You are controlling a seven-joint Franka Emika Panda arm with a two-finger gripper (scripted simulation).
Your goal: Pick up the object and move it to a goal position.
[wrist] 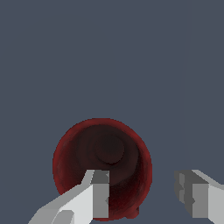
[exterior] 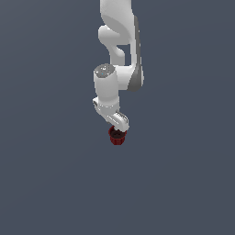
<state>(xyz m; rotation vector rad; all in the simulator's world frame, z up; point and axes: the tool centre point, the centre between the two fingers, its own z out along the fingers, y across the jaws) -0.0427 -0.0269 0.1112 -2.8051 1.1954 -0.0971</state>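
The small dark red cup (exterior: 118,137) stands upright on the grey floor, right under the white arm's hand, which covers part of its rim. In the wrist view I look down into the cup (wrist: 87,144), with its thick rim and dark inside. My gripper (wrist: 146,194) is open. One finger (wrist: 99,192) is over the cup's inside and the other finger (wrist: 194,197) is outside it, so the jaws straddle one side of the rim. A gap shows between the outer finger and the cup wall. In the exterior view the gripper (exterior: 119,131) is mostly hidden by the hand.
Only the plain dark grey floor (exterior: 183,183) shows around the cup in both views. No goal marker is visible.
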